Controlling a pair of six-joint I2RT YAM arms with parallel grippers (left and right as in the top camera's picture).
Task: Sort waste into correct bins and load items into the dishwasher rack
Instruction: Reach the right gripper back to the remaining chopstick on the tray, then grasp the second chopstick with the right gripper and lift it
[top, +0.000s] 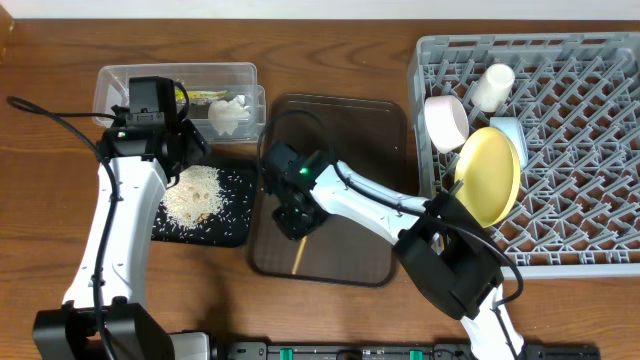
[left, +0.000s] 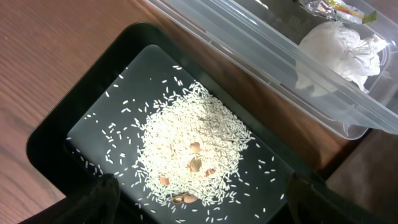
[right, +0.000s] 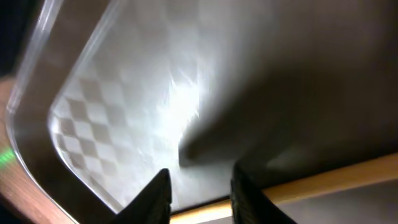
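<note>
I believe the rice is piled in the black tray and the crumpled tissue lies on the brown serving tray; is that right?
Not quite. The rice is piled in the black tray, but the crumpled tissue lies in the clear tub, not on the brown serving tray; the left wrist view shows it.

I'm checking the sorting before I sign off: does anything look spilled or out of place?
Nothing looks spilled: the rice lies inside the black tray, though a few tan-orange scraps sit in the pile. One chopstick lies on the brown serving tray, not in the rack, with the right gripper closing on it.
</note>
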